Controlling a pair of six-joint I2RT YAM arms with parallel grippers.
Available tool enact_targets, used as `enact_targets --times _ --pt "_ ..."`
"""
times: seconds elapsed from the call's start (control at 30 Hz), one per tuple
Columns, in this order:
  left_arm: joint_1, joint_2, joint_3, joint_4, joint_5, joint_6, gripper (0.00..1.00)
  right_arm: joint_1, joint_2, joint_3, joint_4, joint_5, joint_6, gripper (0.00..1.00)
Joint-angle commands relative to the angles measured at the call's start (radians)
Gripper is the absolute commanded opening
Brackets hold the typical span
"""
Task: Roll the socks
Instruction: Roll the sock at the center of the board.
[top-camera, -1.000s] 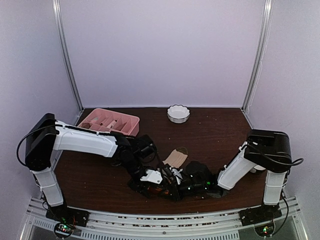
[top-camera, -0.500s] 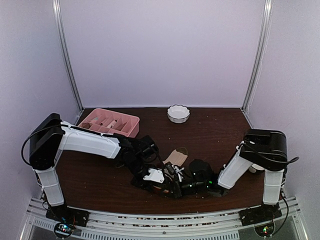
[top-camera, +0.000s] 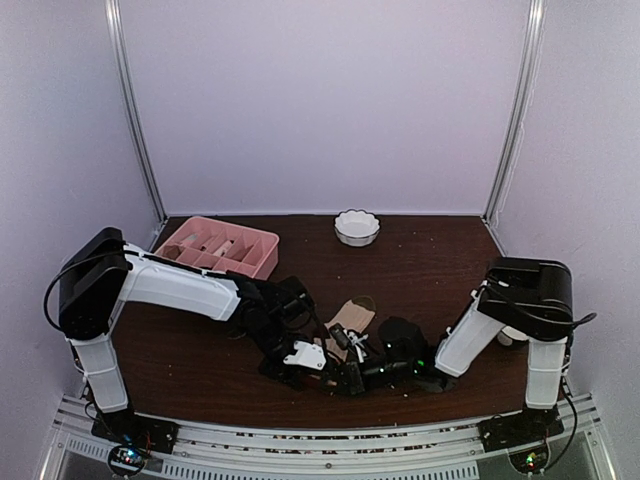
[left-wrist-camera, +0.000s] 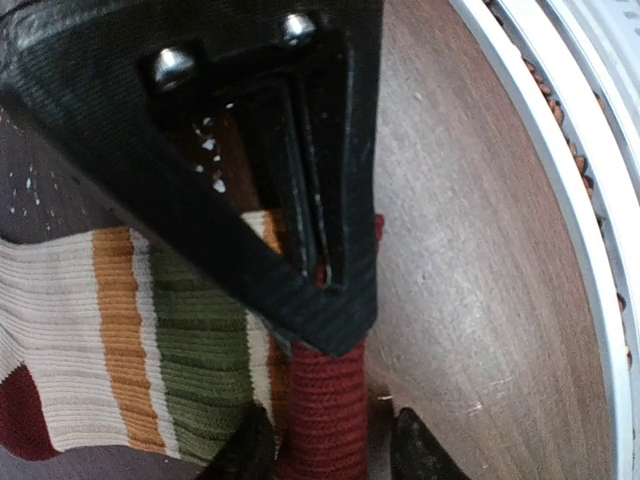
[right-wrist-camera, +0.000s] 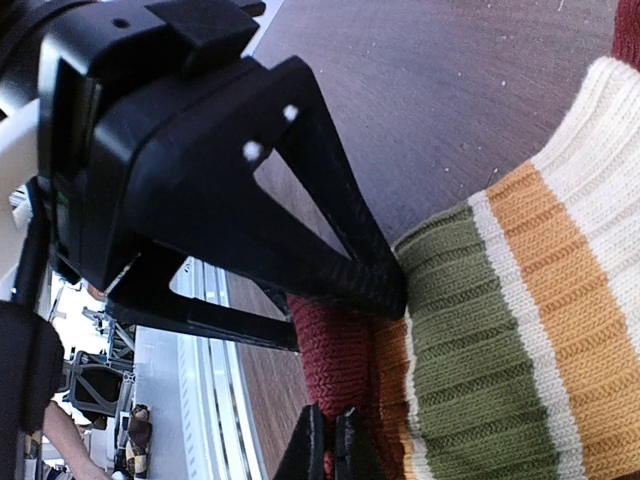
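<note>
Two arms at work over a brown bench (top-camera: 440, 265); positions are given from the white bowl (top-camera: 357, 227) at the far edge. The cream far part of the striped sock (top-camera: 352, 315) lay flat, down from the bowl toward the arm bases. The sock's orange and green bands lay nearer the bases again, beneath the two wrists that met there. Its dark red band (left-wrist-camera: 325, 420) stood bunched into a ribbed roll at the edge.

The left fingers (left-wrist-camera: 248, 452) stood partly apart, one on either side of that red roll; whether they pressed it could not be told. The right fingers (right-wrist-camera: 308, 440) were closed together, tips down at the same red roll beside the green band; whether cloth was pinched between them could not be told.

The pink tray (top-camera: 220, 243) sat to the left of the bowl.

Compared with one second before, the left arm's shoulder link had swung slightly lower and toward the bowl's side, and both wrists had shifted a little over the striped sock. The sock's cream part, the tray and the bowl had kept their places.
</note>
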Motion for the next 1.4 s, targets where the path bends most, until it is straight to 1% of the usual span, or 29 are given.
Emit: enact_targets --times 0.0,0.17,0.43,0.53,0.63,0.83,1.07,1.13,1.2,1.23,1.37 --pt "0.011 -0.013 0.027 -0.016 0.04 -0.012 0.45 0.004 0.091 -0.001 -0.356 0.032 -0.068 0.0" --pt "0.013 -0.037 0.03 -0.037 0.065 -0.011 0.47 0.007 0.102 0.009 -0.442 0.066 -0.091 0.0" --pt "0.013 -0.08 -0.006 -0.016 0.085 -0.006 0.39 0.006 0.102 0.012 -0.506 0.098 -0.092 0.0" --pt "0.013 -0.08 -0.011 -0.007 0.081 -0.005 0.35 0.007 0.102 0.014 -0.505 0.094 -0.088 0.0" --pt "0.012 -0.073 -0.012 -0.009 0.093 0.0 0.33 0.007 0.102 0.018 -0.507 0.093 -0.085 0.0" --pt "0.011 -0.016 0.004 -0.03 0.064 0.009 0.32 0.005 0.101 0.018 -0.499 0.085 -0.077 0.0" --pt "0.011 0.018 0.018 -0.016 0.032 0.003 0.31 0.003 0.092 0.016 -0.496 0.074 -0.074 0.0" --pt "0.011 0.025 0.024 -0.022 0.03 0.001 0.27 0.002 0.088 0.016 -0.498 0.073 -0.075 0.0" --pt "0.012 0.027 0.026 -0.021 0.032 -0.002 0.21 0.002 0.084 0.017 -0.501 0.073 -0.074 0.0" --pt "0.013 0.027 0.027 -0.022 0.037 -0.007 0.19 0.002 0.08 0.018 -0.504 0.073 -0.075 0.0" --pt "0.023 0.031 0.039 -0.044 0.083 -0.024 0.18 0.002 0.073 0.019 -0.511 0.078 -0.075 0.0"
